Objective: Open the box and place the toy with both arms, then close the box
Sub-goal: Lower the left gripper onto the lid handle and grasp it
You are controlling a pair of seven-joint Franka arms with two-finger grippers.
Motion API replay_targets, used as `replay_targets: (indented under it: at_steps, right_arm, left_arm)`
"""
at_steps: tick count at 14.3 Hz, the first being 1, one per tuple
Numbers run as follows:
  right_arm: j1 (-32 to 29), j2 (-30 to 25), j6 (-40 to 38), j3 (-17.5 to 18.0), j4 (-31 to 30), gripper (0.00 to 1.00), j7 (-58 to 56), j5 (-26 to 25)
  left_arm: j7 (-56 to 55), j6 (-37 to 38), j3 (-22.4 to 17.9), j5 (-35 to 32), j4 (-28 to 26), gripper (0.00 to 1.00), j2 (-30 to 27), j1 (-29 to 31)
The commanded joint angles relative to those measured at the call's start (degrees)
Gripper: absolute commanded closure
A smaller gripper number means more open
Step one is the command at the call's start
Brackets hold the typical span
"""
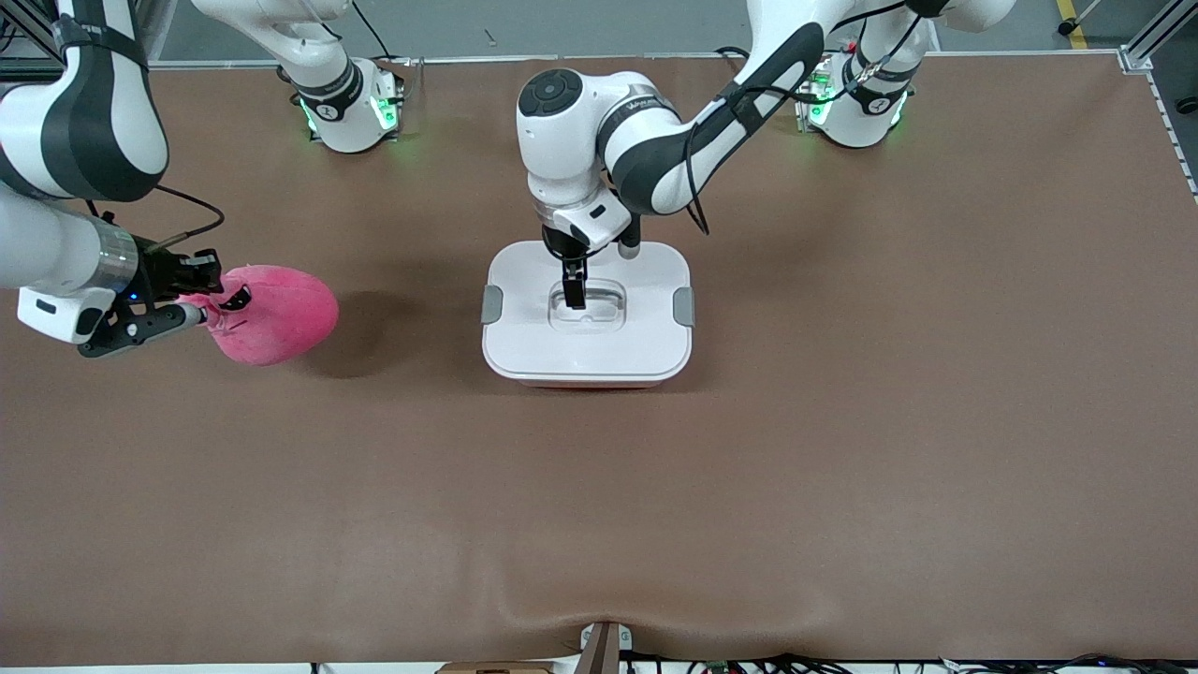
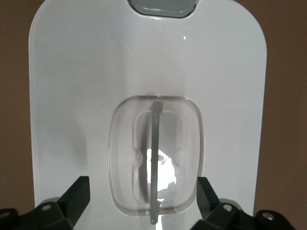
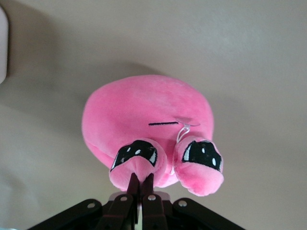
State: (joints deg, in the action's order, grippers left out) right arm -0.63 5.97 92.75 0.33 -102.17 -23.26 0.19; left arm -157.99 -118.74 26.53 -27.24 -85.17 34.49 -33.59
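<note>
Brown matting (image 1: pixel 842 468) covers the whole table in the front view, with grey floor along the top edge. Mid-table sits the box (image 1: pixel 587 351), white lid (image 1: pixel 524 271) on, grey clips (image 1: pixel 492 304) at both ends. Bare mat lies all round it. Down over the lid's clear handle (image 1: pixel 599 314) comes the left gripper (image 1: pixel 573 285). Toward the right arm's end, the right gripper (image 1: pixel 201 300) holds the toy (image 1: pixel 281 314) up over the mat, well apart from the box.

Left wrist view now: fingers (image 2: pixel 76 196) spread wide, one either side of the recessed handle (image 2: pixel 156 163), touching nothing.

Right wrist view: fingers (image 3: pixel 141 191) pinched together on one bulging eye of the toy (image 3: pixel 144 115), mat beneath.
</note>
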Motion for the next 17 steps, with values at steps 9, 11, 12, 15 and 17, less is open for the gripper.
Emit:
replay_targets:
  at_steps: [9, 11, 12, 15, 17]
  right_arm:
    - [1.68, 0.01, -2.31, -0.07, 2.59, 1.0, -3.99, 0.34]
    - [1.69, 0.01, -2.31, -0.07, 2.59, 1.0, -4.08, 0.43]
    - [1.69, -0.08, -2.31, -0.07, 2.59, 1.0, -3.99, 0.43]
    - [2.21, -0.08, -2.31, -0.07, 3.03, 1.0, -3.99, 0.43]
    - [2.65, -0.08, -2.31, -0.07, 3.47, 1.0, -3.99, 0.43]
  left_arm:
    - [-8.65, -0.09, -0.34, -1.67, 1.14, 0.21, 1.81, -1.04]
    - [-8.73, -0.09, -0.25, -1.67, 1.05, 0.26, 1.89, -1.04]
    - [-9.34, -0.09, -0.34, -1.67, 0.97, 0.28, 1.9, -0.96]
    - [-9.61, -0.09, -0.25, -1.67, 1.14, 0.5, 2.07, -0.95]
    - [-9.61, -0.09, -0.25, -1.58, 1.14, 0.63, 2.07, -0.69]
